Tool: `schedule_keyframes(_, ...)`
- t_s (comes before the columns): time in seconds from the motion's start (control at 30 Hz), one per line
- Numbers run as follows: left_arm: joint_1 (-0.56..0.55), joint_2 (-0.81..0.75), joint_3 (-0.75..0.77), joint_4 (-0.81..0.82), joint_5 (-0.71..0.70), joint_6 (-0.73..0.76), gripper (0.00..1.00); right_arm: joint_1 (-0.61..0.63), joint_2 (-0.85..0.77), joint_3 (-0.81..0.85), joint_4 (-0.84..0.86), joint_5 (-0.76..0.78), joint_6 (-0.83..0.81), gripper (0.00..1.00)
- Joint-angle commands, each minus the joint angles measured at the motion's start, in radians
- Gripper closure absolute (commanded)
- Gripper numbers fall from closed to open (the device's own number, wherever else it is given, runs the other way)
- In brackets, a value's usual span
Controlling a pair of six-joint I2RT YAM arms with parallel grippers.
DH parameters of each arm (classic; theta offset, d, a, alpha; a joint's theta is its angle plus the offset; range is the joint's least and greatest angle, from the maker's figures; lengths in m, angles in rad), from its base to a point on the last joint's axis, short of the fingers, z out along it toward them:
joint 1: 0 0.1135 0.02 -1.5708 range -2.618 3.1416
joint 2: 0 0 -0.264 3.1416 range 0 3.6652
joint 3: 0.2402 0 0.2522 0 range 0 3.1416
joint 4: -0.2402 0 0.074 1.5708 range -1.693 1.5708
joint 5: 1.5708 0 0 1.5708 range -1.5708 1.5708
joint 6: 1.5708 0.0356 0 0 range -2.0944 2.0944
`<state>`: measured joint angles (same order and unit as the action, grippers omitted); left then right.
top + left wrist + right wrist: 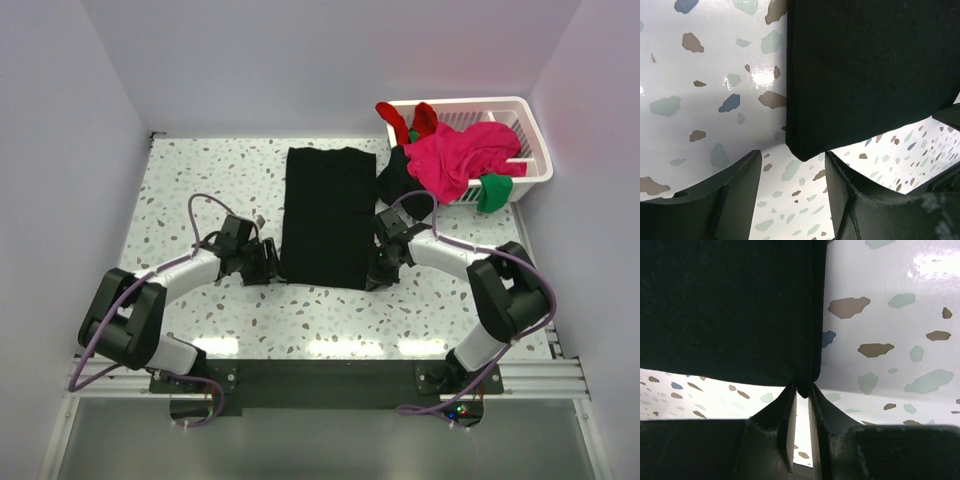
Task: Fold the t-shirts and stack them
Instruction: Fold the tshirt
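A large plain black t-shirt (325,215) lies folded into a long narrow rectangle in the middle of the speckled table. My left gripper (272,265) is at its near left corner. In the left wrist view the gripper (792,157) is open, and the shirt's corner (805,147) lies just at the fingertips, not pinched. My right gripper (378,272) is at the near right corner. In the right wrist view it (802,390) is shut on that corner of the black shirt (730,305).
A white slatted basket (535,140) stands at the back right. It holds a magenta-pink shirt (460,155), a red one (405,117) and a green one (495,190). Another black shirt (395,175) hangs over its left side. White walls enclose the table.
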<state>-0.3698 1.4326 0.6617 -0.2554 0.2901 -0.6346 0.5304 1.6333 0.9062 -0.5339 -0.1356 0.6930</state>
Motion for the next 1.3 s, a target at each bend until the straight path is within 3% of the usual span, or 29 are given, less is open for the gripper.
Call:
schedule_keyframes(0.0,-0.015,0.017,0.045,0.027,0.024,0.007,0.43,0.008,0.000,0.003,0.008,-0.015,0.005,0.82)
schedule_keyframes(0.2,-0.032,0.057,0.044,0.036,0.015,0.000,0.47,0.011,0.002,0.010,0.003,-0.013,0.003,0.83)
schedule_keyframes(0.3,-0.032,0.069,0.041,0.047,0.017,-0.010,0.54,0.011,-0.010,0.007,0.003,-0.015,0.005,0.84)
schedule_keyframes(0.4,-0.035,0.077,0.038,0.059,0.009,-0.013,0.64,0.013,-0.015,0.008,0.000,-0.015,0.003,0.85)
schedule_keyframes(0.43,-0.035,0.081,0.038,0.062,0.006,-0.013,0.74,0.013,-0.015,0.010,-0.001,-0.016,0.003,0.85)
schedule_keyframes(0.53,-0.038,0.083,0.035,0.079,-0.011,-0.016,0.88,0.013,-0.009,0.017,-0.003,-0.019,-0.003,0.88)
schedule_keyframes(0.67,-0.041,0.088,0.035,0.082,-0.019,-0.016,0.99,0.011,-0.007,0.020,-0.011,-0.019,-0.010,0.94)
schedule_keyframes(0.8,-0.043,0.066,0.029,0.045,-0.035,-0.011,1.00,0.013,-0.024,0.030,-0.043,-0.015,-0.023,1.00)
schedule_keyframes(1.27,-0.052,-0.165,0.028,-0.228,-0.051,-0.027,1.00,0.077,-0.222,0.019,-0.225,-0.012,-0.009,1.00)
